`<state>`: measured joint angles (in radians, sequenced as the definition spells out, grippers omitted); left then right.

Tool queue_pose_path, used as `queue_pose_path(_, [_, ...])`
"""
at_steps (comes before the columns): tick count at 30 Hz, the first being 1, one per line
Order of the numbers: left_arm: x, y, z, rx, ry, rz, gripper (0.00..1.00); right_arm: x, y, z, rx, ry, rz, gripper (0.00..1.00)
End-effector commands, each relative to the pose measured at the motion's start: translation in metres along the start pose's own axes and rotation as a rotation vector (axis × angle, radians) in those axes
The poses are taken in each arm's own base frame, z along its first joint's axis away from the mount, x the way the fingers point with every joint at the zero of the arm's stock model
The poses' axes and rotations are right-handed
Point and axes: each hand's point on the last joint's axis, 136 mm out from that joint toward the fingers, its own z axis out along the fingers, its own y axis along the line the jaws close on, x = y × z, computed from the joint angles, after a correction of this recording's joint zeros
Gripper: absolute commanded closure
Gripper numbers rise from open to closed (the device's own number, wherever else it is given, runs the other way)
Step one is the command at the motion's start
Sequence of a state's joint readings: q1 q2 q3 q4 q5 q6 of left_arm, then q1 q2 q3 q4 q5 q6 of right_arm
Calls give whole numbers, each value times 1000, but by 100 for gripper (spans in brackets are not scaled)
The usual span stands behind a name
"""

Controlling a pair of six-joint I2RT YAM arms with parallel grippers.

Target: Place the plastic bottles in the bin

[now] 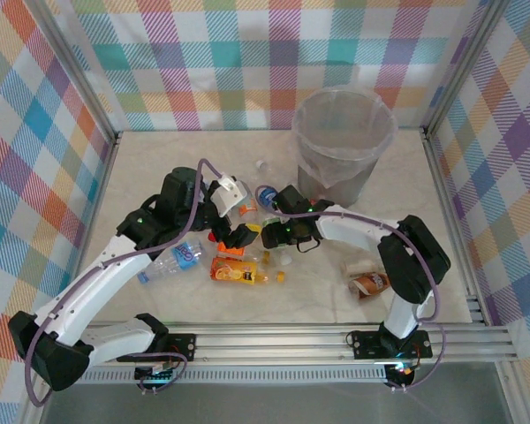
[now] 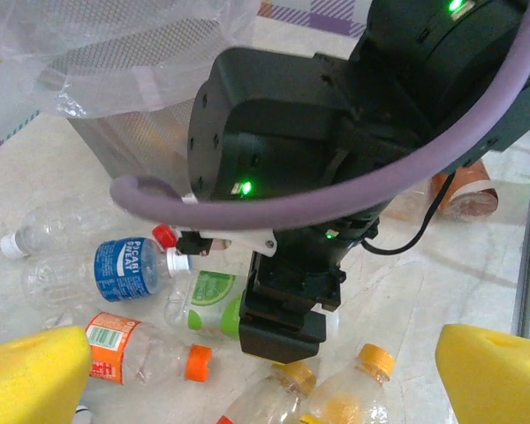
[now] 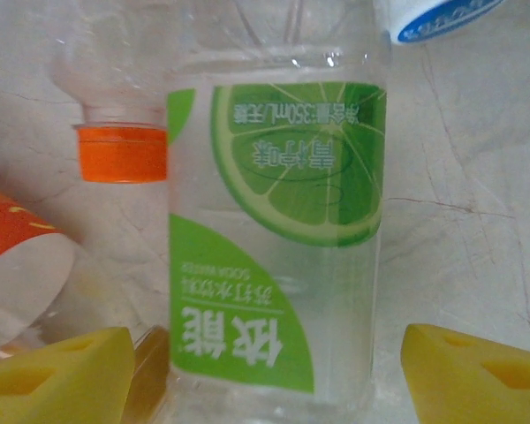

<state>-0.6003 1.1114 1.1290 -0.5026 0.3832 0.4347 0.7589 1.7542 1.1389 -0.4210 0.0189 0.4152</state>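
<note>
pale marbled tabletop point(image 1: 159, 159), plaid walls. the clear plastic bottle with the green lime label point(image 3: 274, 265) lies 12-to-6 between the right gripper point(image 3: 265, 380) pads, which are spread wide and grip nothing yet. the round grey mesh bin with a clear plastic liner point(image 1: 302, 119) sits at 1 o'clock.

Blue-label bottle point(image 2: 128, 269): "POCARI SWEAT", white on blue. Green-label bottle point(image 3: 274, 247), lime-slice label, seen upside down: "依能" large, "苏打水饮料", "青柠味", "350mL". Red-label bottle point(image 2: 115, 343): print too small to read.
</note>
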Motion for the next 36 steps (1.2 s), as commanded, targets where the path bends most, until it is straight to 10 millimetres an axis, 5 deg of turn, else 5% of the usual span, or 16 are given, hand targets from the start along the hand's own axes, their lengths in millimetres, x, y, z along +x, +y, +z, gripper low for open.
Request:
queue_pose_path(1, [-11,-5,-6,19,-23,15,0,-9,4,5,1,-23,11,20])
queue_pose_path(17, [-13,-8,-5,40,-31,8,0,-10,-9,16,108,-1,-24,24])
queue_pose_path(26, [-14,-9,-5,46,-34,8,0,-9,-13,14,158,10,-65,36])
queue_pose_path(36, [-19,-9,-8,35,-72,-2,0,-22,5,-14,91,-53,-64,41])
